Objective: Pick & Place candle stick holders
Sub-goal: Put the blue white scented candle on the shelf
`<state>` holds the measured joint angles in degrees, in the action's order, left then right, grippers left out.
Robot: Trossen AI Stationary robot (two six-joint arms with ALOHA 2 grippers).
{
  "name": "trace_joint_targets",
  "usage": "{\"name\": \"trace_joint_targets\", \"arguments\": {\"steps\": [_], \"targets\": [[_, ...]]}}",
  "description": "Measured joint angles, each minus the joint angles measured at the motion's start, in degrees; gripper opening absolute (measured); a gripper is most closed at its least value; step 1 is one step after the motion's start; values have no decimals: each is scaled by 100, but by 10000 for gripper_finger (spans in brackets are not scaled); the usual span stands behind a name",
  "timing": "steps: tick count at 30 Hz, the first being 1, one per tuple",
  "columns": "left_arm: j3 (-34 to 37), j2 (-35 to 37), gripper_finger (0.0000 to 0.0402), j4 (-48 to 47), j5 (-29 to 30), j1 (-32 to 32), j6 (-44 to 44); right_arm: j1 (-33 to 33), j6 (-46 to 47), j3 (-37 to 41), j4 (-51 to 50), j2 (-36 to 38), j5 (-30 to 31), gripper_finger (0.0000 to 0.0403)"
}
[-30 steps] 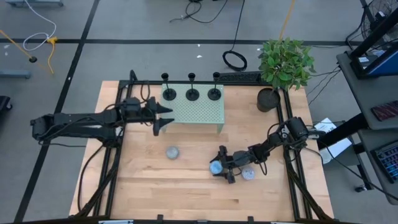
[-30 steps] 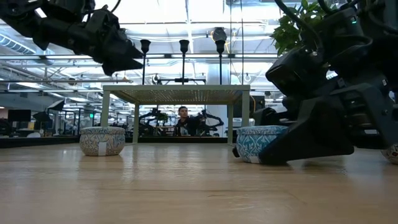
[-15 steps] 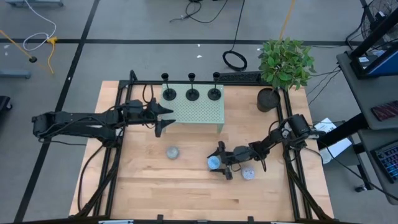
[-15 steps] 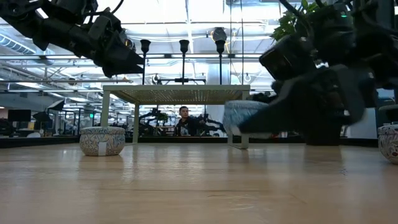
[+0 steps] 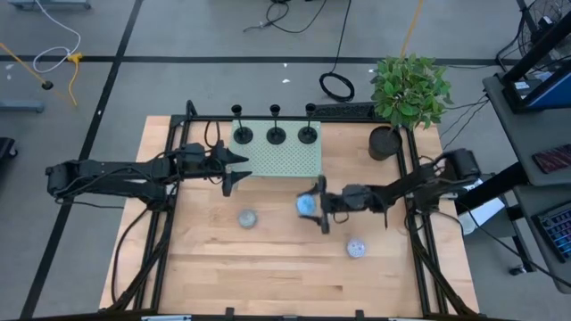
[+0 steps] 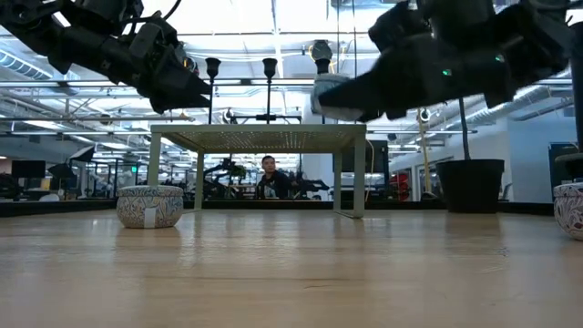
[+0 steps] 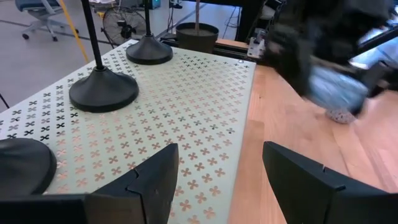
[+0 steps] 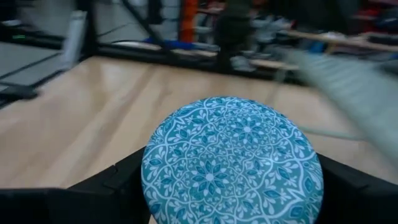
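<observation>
Three black candle stick holders (image 5: pixel 241 135), (image 5: pixel 276 135), (image 5: pixel 308 135) stand by their disc bases along the far edge of the green perforated stand (image 5: pixel 285 160). Three bases show in the left wrist view (image 7: pixel 104 90), (image 7: pixel 149 53). My left gripper (image 5: pixel 236 169) is open and empty at the stand's left end, above its top (image 7: pixel 221 174). My right gripper (image 5: pixel 310 205) is shut on a round tin with a blue patterned lid (image 8: pixel 231 158), held in the air in front of the stand's near right corner (image 6: pixel 337 96). My right gripper pinches the blue tin by its round side wall (image 8: pixel 152 180), with one finger (image 8: pixel 118 186) on each side of it. The fingers lie about level and come from the table's right. The tin is lifted clear of the table with its lid up.
A second patterned tin (image 5: pixel 247 218) sits on the table left of the held one (image 6: pixel 150 206), and a third (image 5: pixel 357 248) lies near the right arm. A black plant pot (image 5: pixel 385 143) with a leafy plant stands at the far right. A person shows beyond the table (image 6: pixel 269 173).
My right gripper has lifted the blue tin off the table and carried it up and toward the far edge, nearer the green stand. The tin now hangs well clear of the wood, about level with the stand's top.
</observation>
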<state>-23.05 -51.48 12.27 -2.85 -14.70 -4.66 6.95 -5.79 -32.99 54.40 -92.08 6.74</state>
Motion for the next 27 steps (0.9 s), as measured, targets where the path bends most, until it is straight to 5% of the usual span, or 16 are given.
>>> {"name": "trace_joint_targets", "arguments": {"steps": [13, 27], "targets": [[0, 2, 241, 304, 0, 0, -12, -1567, 35, 0, -469, 682, 79, 290], [2, 2, 241, 480, 0, 0, 35, -2166, -38, -4, -686, 680, -557, 306]]}}
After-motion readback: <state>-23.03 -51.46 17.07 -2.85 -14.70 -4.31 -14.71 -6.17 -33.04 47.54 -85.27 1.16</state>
